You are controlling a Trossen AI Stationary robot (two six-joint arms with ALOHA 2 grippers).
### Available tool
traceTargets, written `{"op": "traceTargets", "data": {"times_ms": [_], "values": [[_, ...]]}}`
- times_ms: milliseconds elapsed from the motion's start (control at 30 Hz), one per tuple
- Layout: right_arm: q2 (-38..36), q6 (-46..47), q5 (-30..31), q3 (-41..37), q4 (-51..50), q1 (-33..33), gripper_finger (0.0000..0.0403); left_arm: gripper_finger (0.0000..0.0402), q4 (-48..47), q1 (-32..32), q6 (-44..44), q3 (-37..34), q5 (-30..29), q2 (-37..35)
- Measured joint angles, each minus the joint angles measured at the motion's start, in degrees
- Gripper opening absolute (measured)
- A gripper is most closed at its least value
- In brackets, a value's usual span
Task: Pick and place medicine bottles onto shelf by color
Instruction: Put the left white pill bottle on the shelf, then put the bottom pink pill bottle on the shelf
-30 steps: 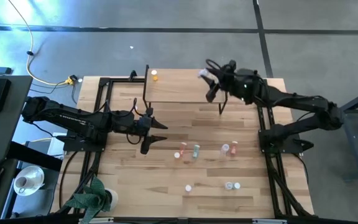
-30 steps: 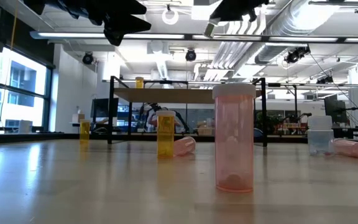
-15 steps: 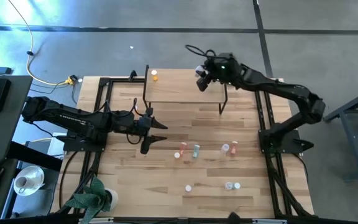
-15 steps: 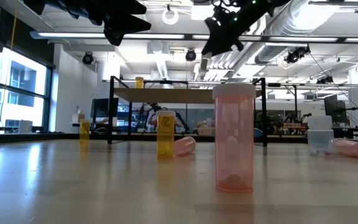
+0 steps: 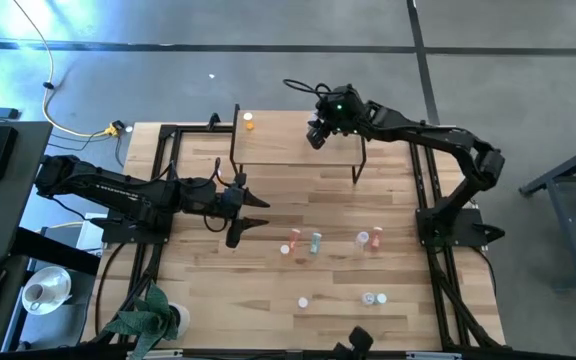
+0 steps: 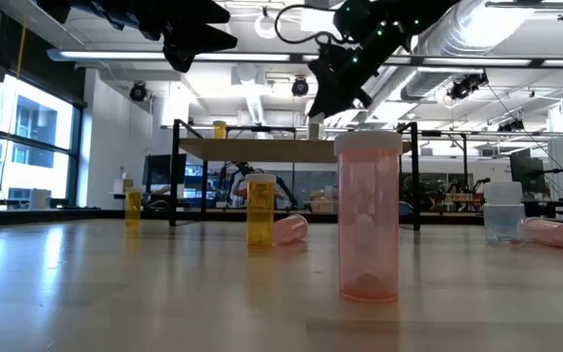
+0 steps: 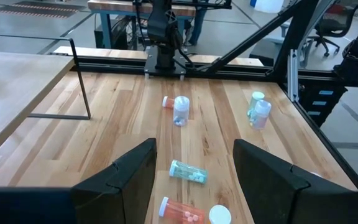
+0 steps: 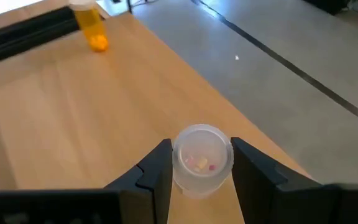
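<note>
My right gripper (image 5: 316, 131) hangs over the light-wood shelf (image 5: 288, 150) near its far edge, shut on a pale clear bottle (image 8: 197, 160) with pills inside. One orange bottle (image 5: 249, 121) stands at the shelf's far left corner, and it also shows in the right wrist view (image 8: 92, 25). My left gripper (image 5: 251, 208) waits open above the table's left middle. Pink-red (image 5: 295, 244), teal (image 5: 315, 241) and pale (image 5: 362, 239) bottles sit on the table. A teal bottle (image 7: 188, 172) lies on its side ahead of the left fingers. My right gripper pinches the pale bottle's round side wall (image 8: 178, 163) between its two fingers (image 8: 156, 168), one on each side. The fingers come from above, slanting down. The bottle's round end faces the wrist camera. It sits low over the shelf board; whether it touches the board I cannot tell.
Three white-capped bottles (image 5: 371, 298) stand near the table's front edge. A tall pink bottle (image 6: 368, 215) and an orange one (image 6: 260, 210) stand in the low view's foreground. Black frame rails (image 5: 163, 160) run along both table sides. A plant (image 5: 153, 318) sits at the front left corner.
My right gripper has carried the pale bottle toward the table's left along the shelf's far edge, and has come down toward the shelf board, turning as it went. My left gripper has kept still.
</note>
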Motion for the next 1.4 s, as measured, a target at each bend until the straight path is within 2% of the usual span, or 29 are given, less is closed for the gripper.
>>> {"op": "traceTargets", "data": {"times_ms": [267, 533, 867, 1033, 1400], "values": [[0.3, 0.9, -2.5, 0.0, -1.7, -1.0, 0.0122, 0.0202, 0.0, 0.0, 0.0, 0.0, -0.1, 0.0], [0.3, 0.9, -2.4, 0.0, -2.6, -1.0, 0.0125, 0.0202, -0.2, 0.0, 0.0, 0.0, -0.2, 0.0], [0.3, 0.8, -1.4, 0.0, -2.6, -1.0, 0.0180, 0.0202, -0.2, 0.0, 0.0, 0.0, -0.2, 0.0], [0.1, 0.5, -1.3, 0.0, -2.6, -1.0, 0.0193, 0.0202, -0.2, 0.0, -0.1, 0.0, -0.2, 0.0], [-8.6, -0.3, -1.6, 0.0, -5.4, 1.2, 0.0194, 0.0202, -0.2, 0.0, 0.1, 0.0, -0.2, 0.0]]}}
